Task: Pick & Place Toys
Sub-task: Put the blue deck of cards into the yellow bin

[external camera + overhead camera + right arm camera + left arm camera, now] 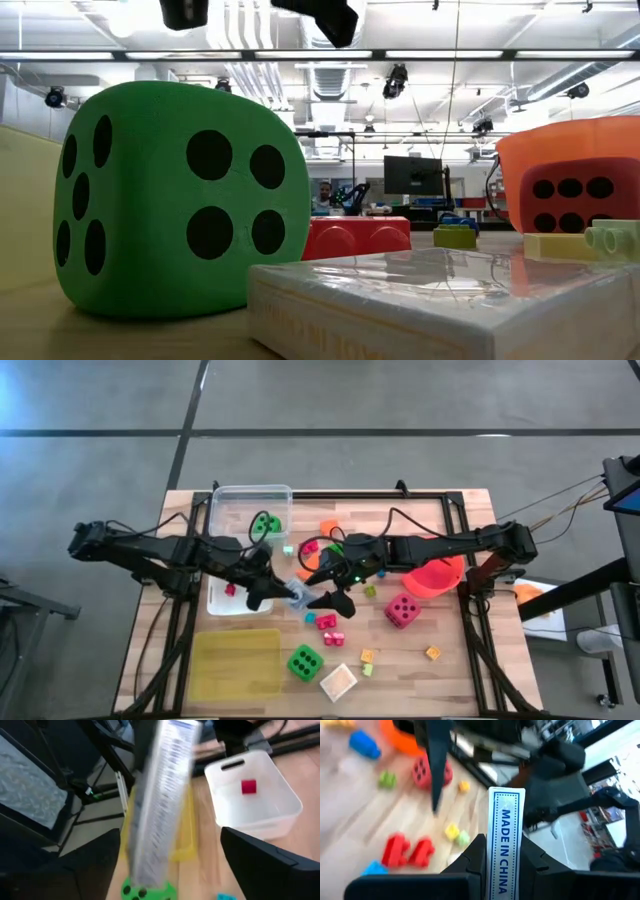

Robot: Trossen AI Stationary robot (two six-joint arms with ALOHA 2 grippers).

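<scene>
Card (506,845) edge-on in left pincer (504,857), right pincer (170,865) spread around it

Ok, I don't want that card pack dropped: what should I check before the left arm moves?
1. Left gripper shut on the flat white-and-blue card pack: ok.
2. Pack sits straight between the fingers: ok.
3. Right gripper open, fingers off the pack: ok.
4. Right gripper away from the left one: not ok, they are close together.
5. Room in the white plastic tub: ok, only one red block shows.
</scene>
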